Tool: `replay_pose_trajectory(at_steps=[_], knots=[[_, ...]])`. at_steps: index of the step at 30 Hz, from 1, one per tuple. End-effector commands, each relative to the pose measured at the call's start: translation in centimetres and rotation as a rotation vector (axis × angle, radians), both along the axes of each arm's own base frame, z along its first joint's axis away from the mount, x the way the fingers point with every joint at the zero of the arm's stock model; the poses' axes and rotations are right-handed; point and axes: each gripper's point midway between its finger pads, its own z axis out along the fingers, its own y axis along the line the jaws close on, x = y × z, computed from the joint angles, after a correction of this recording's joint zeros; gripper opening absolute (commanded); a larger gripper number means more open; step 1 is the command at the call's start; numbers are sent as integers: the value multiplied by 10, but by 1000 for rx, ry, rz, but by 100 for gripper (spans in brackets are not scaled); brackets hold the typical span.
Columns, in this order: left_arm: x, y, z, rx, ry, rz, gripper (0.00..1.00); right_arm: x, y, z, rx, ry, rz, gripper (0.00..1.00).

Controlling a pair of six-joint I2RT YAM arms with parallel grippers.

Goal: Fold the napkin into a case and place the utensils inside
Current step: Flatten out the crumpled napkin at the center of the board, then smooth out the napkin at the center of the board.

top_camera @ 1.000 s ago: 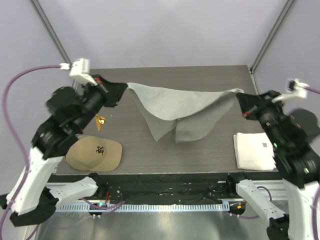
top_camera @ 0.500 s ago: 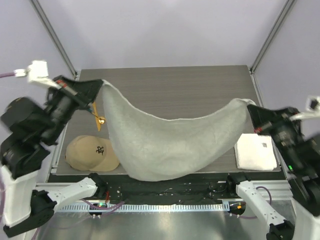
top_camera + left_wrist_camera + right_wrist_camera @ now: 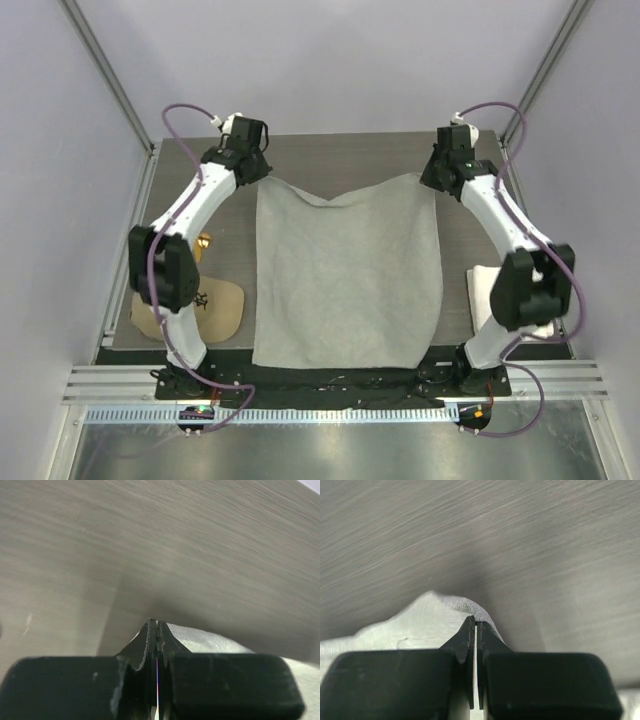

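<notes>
The light grey napkin [image 3: 345,275] hangs from my raised grippers over the middle of the table, its near edge reaching over the table's front. My left gripper [image 3: 259,181] is shut on its far left corner, and my right gripper [image 3: 428,179] is shut on its far right corner. In the left wrist view the shut tips [image 3: 156,624] pinch cloth [image 3: 215,642] well above the tabletop. The right wrist view shows the same: tips [image 3: 475,620] closed on a raised fold of napkin [image 3: 420,622]. Of the utensils, only a gold spoon [image 3: 203,242] shows, left of the napkin beside the left arm.
A tan cap [image 3: 222,305] with a black emblem lies at the near left, partly behind the left arm. A white towel [image 3: 480,290] sits at the near right, mostly hidden by the right arm. Frame posts stand at the far corners.
Both arms have come down toward the table. The napkin, hanging in a sagging loop between the grippers, is now stretched out, its far edge still held up.
</notes>
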Motion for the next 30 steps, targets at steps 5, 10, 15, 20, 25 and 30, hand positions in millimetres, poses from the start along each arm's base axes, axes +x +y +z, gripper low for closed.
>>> replay_pose_trajectory(at_steps=[5, 10, 15, 20, 25, 30], knots=[[130, -27, -34, -131, -153, -42, 0, 141, -11, -34, 74, -121, 73, 1], [176, -22, -76, -140, -164, -25, 0, 187, -8, -79, 135, -107, 118, 1], [213, 0, -80, -198, -269, 7, 0, 225, -40, -92, 143, -146, 68, 23], [227, 31, -46, -88, -346, 50, 57, 238, -75, -98, 110, -74, -1, 66], [188, 28, 14, -13, -315, 63, 100, 161, -80, -65, 127, 70, -140, 75], [99, -29, 17, -132, -152, -34, 87, 48, -42, -71, 173, 184, -148, 75]])
